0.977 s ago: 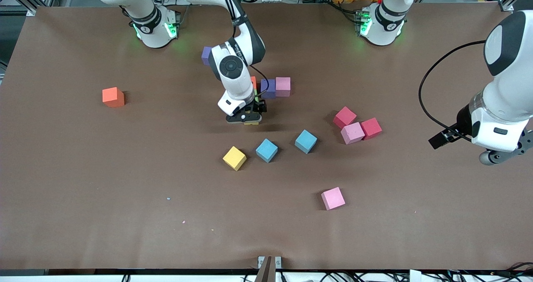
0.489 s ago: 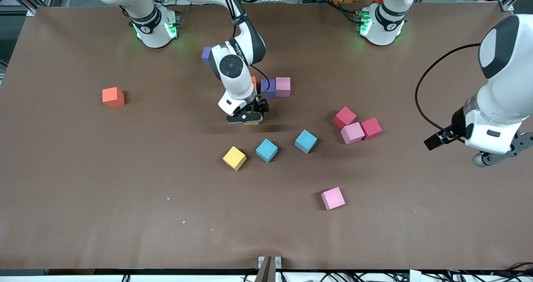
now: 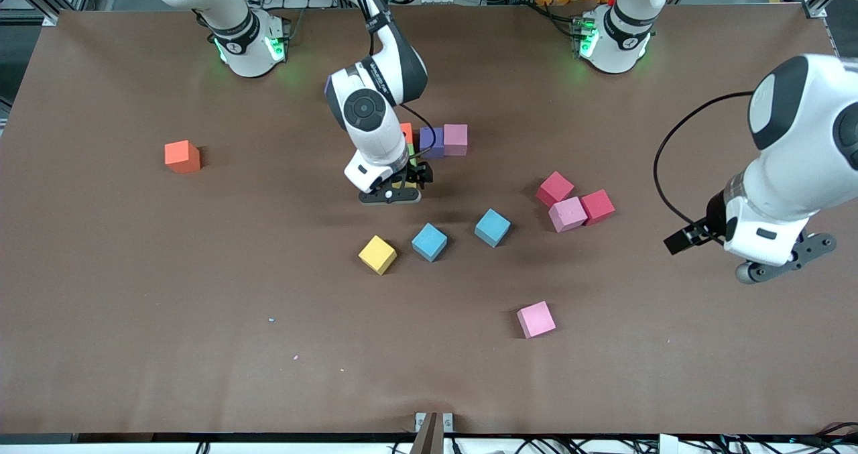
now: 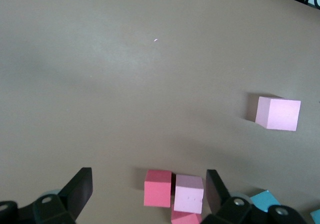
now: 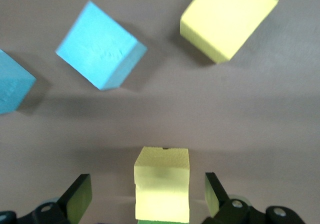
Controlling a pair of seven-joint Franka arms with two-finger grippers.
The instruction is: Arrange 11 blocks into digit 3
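Started figure at mid-worktop, closer to the base-side edge: pink [image 3: 455, 139] touching purple [image 3: 432, 141], then an orange block [image 3: 407, 132] largely hidden by the right arm, with a sliver of green [image 3: 410, 151] leading toward the camera. Right pincer [image 3: 392, 194] low over the camera-side end of that column, fingers [image 5: 77, 196] spread wide and clear of the yellow block [image 5: 162, 181] between them, nothing clamped; block flat on the worktop [image 3: 201, 320], butted against the green one. Just nearer the camera, loose and skewed: a second yellow [image 3: 377, 254], a light blue [image 3: 429, 241] beside it, another light blue [image 3: 493, 227] a little toward the left arm's end, all apart from each other. Further toward that end, a tight cluster: red [image 3: 555, 188], pink [image 3: 568, 213] and red [image 3: 597, 206], touching. Lone pink [image 3: 535, 319] well toward the camera-side edge. Lone orange [image 3: 182, 156] well off toward the right arm's end. Left pincer [image 3: 785, 258] up in the air over bare worktop near the left arm's end, fingers wide apart, empty, well clear of the red-and-pink cluster. No block in the way between the column's end and the loose yellow and blue ones.
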